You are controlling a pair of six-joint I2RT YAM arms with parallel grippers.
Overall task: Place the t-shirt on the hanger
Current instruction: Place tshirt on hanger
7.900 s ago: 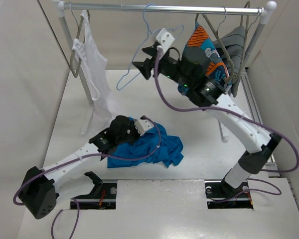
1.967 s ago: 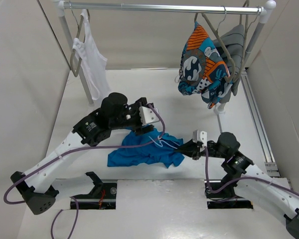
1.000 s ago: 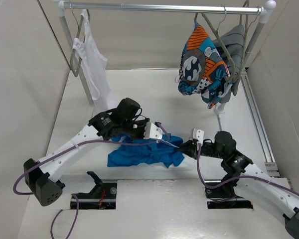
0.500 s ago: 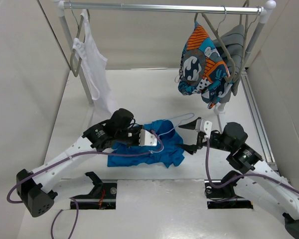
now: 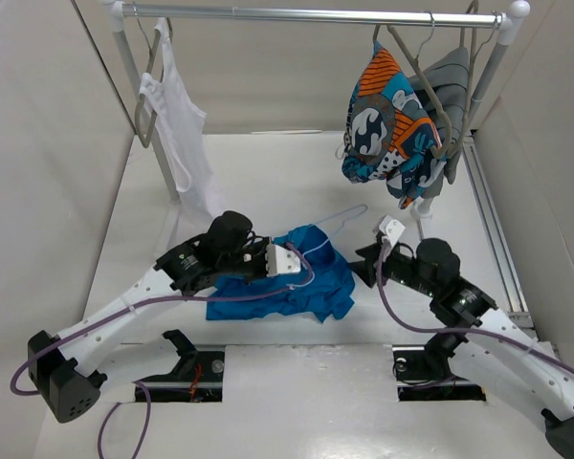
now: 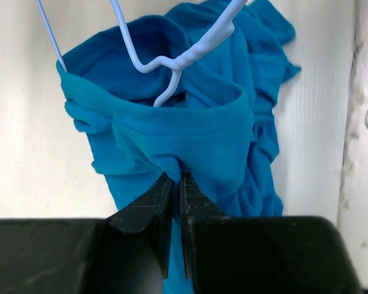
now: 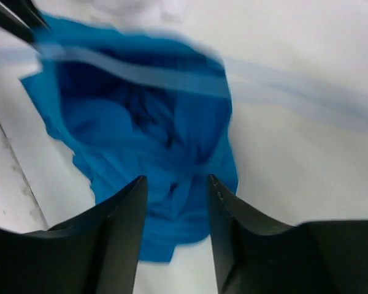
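Pinching the t-shirt (image 6: 214,153) by its collar on the table (image 5: 268,182), our left gripper (image 6: 175,184) is clenched, and the hanger (image 6: 185,59) pokes partway into the neck hole. Our right gripper (image 7: 175,184) is released, empty; the shoulders are not yet on.

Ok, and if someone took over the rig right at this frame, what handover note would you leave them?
Left gripper: shut on the collar of the t-shirt, which lies bunched on the table.
Right gripper: open, empty, beside the shirt.
Hanger: loose, partly inside the neck opening, the rest sticking out.
Done: threading begun.
Left: regrasp the hanger and work it in until both shoulders sit on it.
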